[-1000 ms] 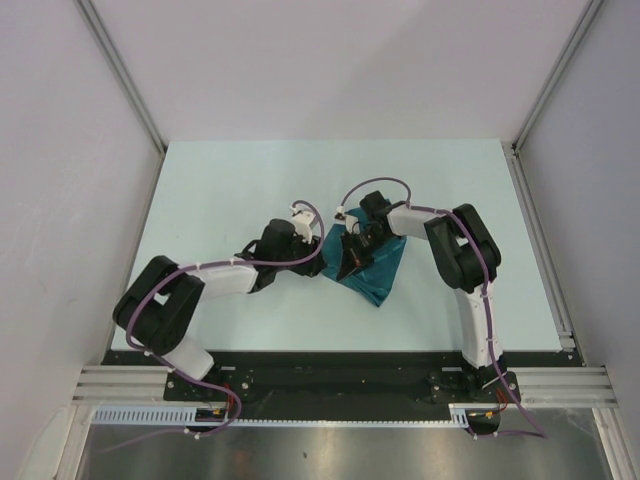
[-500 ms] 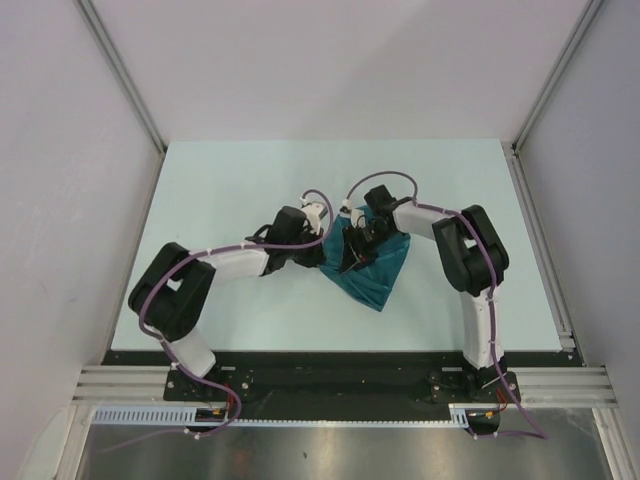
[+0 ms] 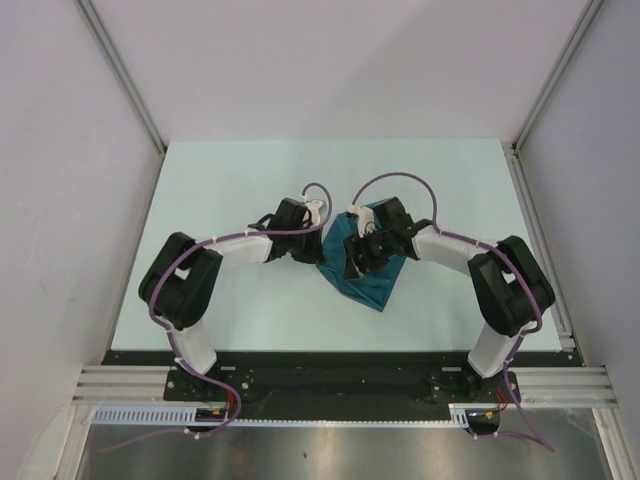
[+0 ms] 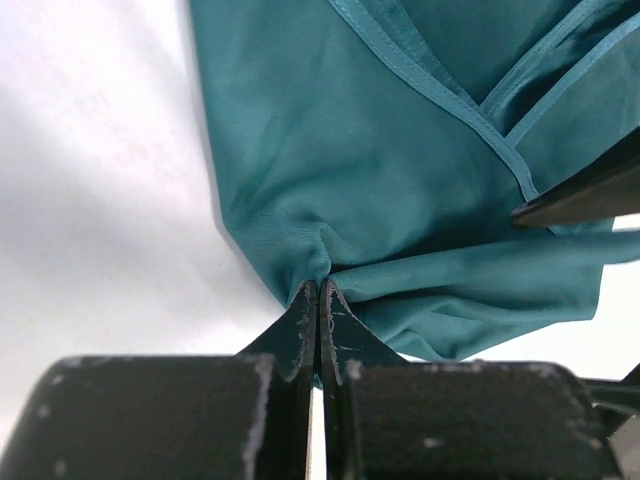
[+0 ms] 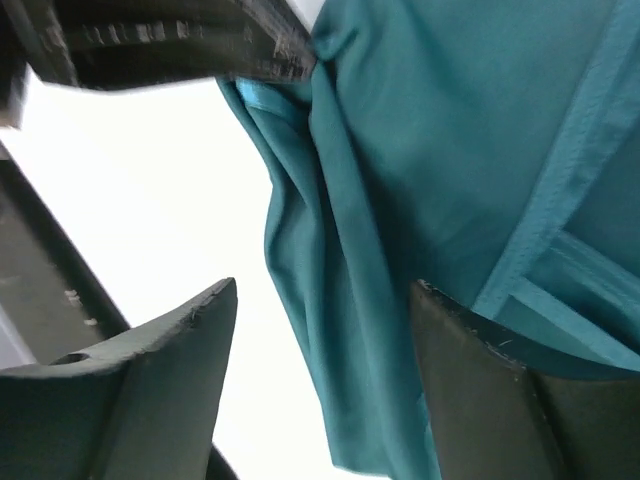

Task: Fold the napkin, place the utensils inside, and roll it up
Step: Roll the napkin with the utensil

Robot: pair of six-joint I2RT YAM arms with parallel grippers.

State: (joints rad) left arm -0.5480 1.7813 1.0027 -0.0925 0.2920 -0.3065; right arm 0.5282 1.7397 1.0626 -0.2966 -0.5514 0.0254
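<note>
The teal napkin (image 3: 372, 274) lies bunched in folds at the middle of the table. My left gripper (image 3: 320, 251) is at its left edge. In the left wrist view that gripper (image 4: 318, 288) is shut on a pinched fold of the napkin (image 4: 380, 170). My right gripper (image 3: 352, 262) hovers over the cloth just right of the left one. In the right wrist view it (image 5: 325, 295) stands open, astride a hanging fold of the napkin (image 5: 430, 150) without pinching it. The utensils are out of view.
The pale table (image 3: 220, 180) runs out around the cloth, with white walls and metal rails on three sides. The two grippers are very close together; the left one's finger (image 5: 170, 45) shows in the right wrist view.
My left gripper has shut on the napkin's left edge. My right gripper has opened and let the cloth go, and its arm has swung outward to the right.
</note>
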